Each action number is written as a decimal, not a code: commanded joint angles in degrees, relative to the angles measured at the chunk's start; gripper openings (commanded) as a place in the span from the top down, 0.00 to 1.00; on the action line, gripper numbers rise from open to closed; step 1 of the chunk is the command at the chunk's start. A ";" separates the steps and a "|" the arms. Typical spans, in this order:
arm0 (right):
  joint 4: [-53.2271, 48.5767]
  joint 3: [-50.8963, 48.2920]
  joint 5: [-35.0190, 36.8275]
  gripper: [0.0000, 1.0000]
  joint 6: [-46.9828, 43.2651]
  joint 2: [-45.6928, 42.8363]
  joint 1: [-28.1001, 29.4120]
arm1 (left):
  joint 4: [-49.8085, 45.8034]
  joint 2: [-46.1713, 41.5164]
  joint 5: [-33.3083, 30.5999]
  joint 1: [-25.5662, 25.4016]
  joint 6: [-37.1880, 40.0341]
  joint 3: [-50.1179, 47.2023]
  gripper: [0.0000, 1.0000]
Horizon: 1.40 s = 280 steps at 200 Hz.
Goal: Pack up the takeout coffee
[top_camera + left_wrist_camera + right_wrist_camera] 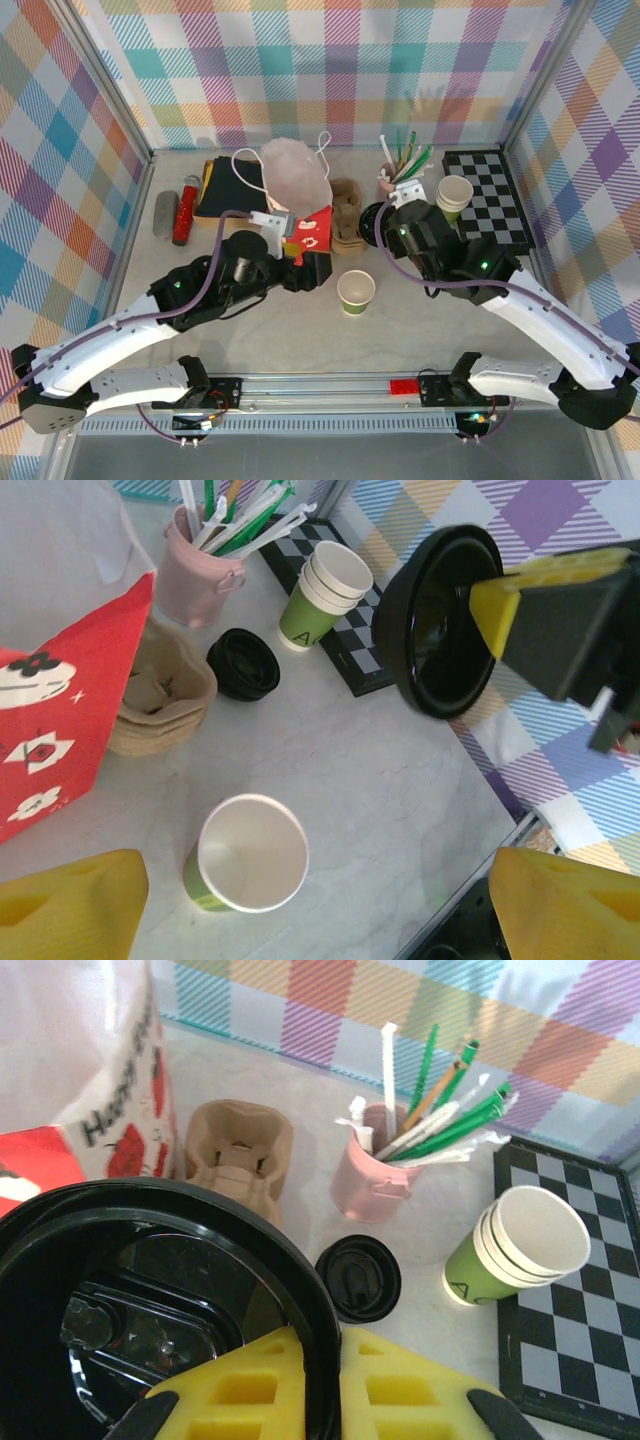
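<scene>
The takeout coffee cup (356, 291) stands lidless on the table (300, 335), just in front of the cardboard carriers (347, 215) and red bag (312, 236). The left gripper (320, 910) hangs wide open and empty beside it. The right gripper (325, 1385) pinches a black lid (150, 1310) by its rim; behind it sit a second lid (358, 1278), the straw cup (385, 1165) and stacked cups (520, 1245)

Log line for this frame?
left pincer: open, near lidless cup | right pincer: shut on black lid | stage: lid not yet on cup
</scene>
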 commanded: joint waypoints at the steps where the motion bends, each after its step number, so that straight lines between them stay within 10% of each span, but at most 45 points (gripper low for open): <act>1: -0.84 2.54 4.15 0.88 0.22 -0.03 2.97 | 3.83 1.82 0.58 -0.33 1.73 3.40 0.12; 115: -0.30 5.31 6.55 0.88 2.19 2.25 12.52 | 7.39 6.60 0.48 -0.68 2.80 6.09 0.22; 280: -0.03 5.58 9.30 0.88 2.54 2.19 16.31 | 7.08 7.48 -1.76 -0.69 3.77 6.36 0.64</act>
